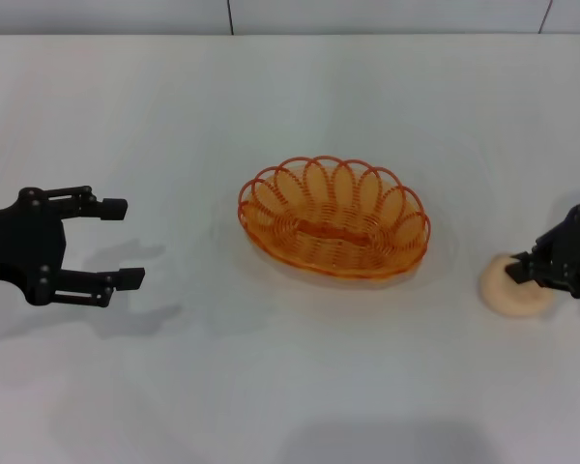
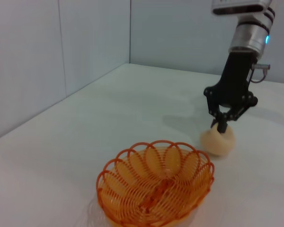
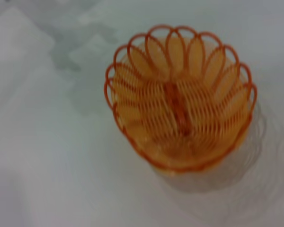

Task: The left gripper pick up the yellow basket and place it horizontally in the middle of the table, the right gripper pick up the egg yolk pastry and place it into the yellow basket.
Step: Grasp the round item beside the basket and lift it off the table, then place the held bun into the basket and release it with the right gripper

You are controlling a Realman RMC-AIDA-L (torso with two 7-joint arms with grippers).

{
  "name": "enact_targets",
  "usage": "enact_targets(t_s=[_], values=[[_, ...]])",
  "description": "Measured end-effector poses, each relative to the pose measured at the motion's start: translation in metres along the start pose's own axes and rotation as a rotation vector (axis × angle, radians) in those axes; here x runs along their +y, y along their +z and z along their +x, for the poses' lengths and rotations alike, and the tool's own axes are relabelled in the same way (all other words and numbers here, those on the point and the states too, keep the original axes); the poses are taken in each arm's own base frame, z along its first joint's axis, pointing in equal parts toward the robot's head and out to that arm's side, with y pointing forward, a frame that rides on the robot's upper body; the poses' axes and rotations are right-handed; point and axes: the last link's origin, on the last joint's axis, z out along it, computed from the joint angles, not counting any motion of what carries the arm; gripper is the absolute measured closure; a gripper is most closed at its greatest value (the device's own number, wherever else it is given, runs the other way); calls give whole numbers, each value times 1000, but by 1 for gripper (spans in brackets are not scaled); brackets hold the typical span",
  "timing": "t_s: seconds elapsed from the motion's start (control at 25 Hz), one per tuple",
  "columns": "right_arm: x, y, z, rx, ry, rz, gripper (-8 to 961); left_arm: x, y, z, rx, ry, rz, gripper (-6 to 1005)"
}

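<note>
Basket (image 1: 334, 218) sits upright in the middle of the tabletop (image 1: 271, 387), long axis running left-right, nothing inside it. Left gripper (image 1: 114, 244) is off to the left, well apart from the basket, fingers spread wide, holding nothing. Pastry (image 1: 514, 286) hangs from the right gripper, just off the tabletop, to the right of the basket, near but not touching it. Right gripper (image 2: 222, 124) is clamped on the pastry, holding it in its fingertips.
</note>
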Motion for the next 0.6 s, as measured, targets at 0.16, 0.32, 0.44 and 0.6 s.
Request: enact_targets(t_s=[0.16, 0.32, 0.44, 0.6], values=[[1, -7, -11, -59, -24, 2, 916, 1, 0, -3, -11, -7, -3, 136], [3, -10, -29, -140, -66, -5, 919, 3, 3, -5, -26, -16, -12, 136], [6, -9, -44, -191, -105, -21, 920, 2, 3, -4, -26, -16, -14, 136], [9, 1, -62, -250, -157, -24, 921, 2, 5, -2, -25, -14, -21, 136]])
